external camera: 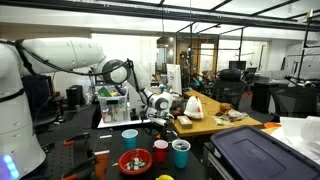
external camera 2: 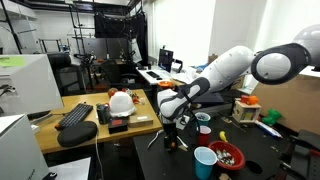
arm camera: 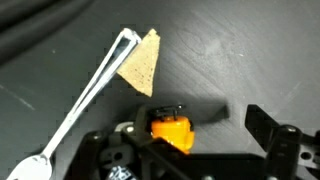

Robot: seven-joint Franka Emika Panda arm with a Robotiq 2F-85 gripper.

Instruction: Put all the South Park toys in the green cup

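jaws: wide apart, nothing held. The gripper (arm camera: 195,142) sits low over the dark worktop (arm camera: 260,50).
target: a small orange toy (arm camera: 170,128), which I take for one of the South Park figures. It lies on the worktop in the gap between the jaws.
offset: the toy is off-centre, nearer the jaw at the left of the wrist view than the one at the right.
toy axis: blurred. It reads as a compact blob, so I can't call a long axis.
contact: can't tell whether the near jaw touches the toy.
clutter: a metal spoon (arm camera: 85,100) and a tan wedge (arm camera: 142,65) lie ahead of the jaws. The wedge is at the spoon's handle end, touching or just beside it. Both are apart from the toy and, as I read it, outside the closing path.
green cup: the green cup (external camera: 181,152) stands upright on the worktop just beside the red cup (external camera: 160,151). A light-blue cup (external camera: 130,137) and a red bowl (external camera: 133,162) are near. The cup's inside is partly visible.
cup vs gripper: in an exterior view the gripper (external camera: 153,117) is behind the cup row. The green cup lies camera-ward and slightly right of it, near but apart.
arm pose: elbow high, forearm sloping down, and the wrist points roughly straight down at the worktop (external camera 2: 170,122).
step: my judgement is pre-grasp on the orange toy.
next: centre on the toy, close, lift above the rim height, then make a short carry to the green cup.
risk: the off-centre toy may get shoved sideways instead of pinched.
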